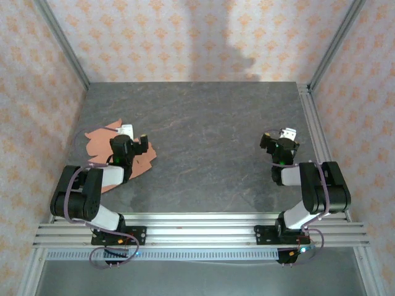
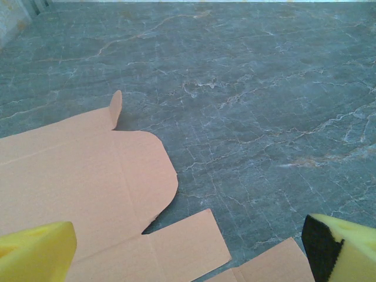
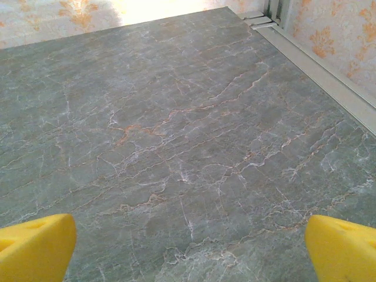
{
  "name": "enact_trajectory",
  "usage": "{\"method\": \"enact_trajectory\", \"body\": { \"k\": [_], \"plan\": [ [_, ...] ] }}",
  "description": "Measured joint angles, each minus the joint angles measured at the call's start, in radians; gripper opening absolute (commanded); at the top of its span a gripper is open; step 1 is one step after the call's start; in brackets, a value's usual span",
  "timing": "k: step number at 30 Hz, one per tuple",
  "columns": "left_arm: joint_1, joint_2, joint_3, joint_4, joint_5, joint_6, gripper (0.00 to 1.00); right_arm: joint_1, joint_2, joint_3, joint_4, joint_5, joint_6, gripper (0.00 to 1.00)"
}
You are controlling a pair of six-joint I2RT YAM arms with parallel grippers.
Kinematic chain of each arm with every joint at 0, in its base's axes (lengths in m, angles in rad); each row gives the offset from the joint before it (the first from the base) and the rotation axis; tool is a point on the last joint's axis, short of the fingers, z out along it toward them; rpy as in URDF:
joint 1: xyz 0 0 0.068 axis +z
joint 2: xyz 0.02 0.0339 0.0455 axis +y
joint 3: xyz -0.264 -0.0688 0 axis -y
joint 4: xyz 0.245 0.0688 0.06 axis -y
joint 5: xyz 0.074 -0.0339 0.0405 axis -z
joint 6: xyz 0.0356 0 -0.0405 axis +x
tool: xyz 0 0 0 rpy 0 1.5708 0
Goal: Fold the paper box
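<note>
The paper box (image 1: 99,141) is a flat salmon-orange die-cut sheet lying on the dark stone table at the left. My left gripper (image 1: 126,143) hovers over it, partly covering it from above. In the left wrist view the paper box (image 2: 82,188) spreads flat with a rounded flap, a small raised tab (image 2: 116,108) and square flaps near the bottom edge. My left gripper (image 2: 191,258) is open, its yellow fingertips (image 2: 35,252) wide apart above the sheet. My right gripper (image 1: 285,143) is open over bare table at the right, its yellow fingertips (image 3: 346,249) far apart, nothing between them.
A metal frame rail (image 1: 318,132) runs along the table's right edge, also seen as the rail (image 3: 329,73) in the right wrist view. Patterned walls enclose the table on three sides. Bare stone table (image 1: 210,135) lies between the two arms.
</note>
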Motion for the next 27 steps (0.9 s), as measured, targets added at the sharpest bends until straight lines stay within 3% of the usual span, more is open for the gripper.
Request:
{"method": "enact_trajectory", "body": {
  "k": [27],
  "plan": [
    [0.000, 0.000, 0.000, 0.000, -0.001, 0.000, 1.00, 0.000, 0.000, 0.000, 0.000, -0.018, 0.000, 0.99]
  ]
}}
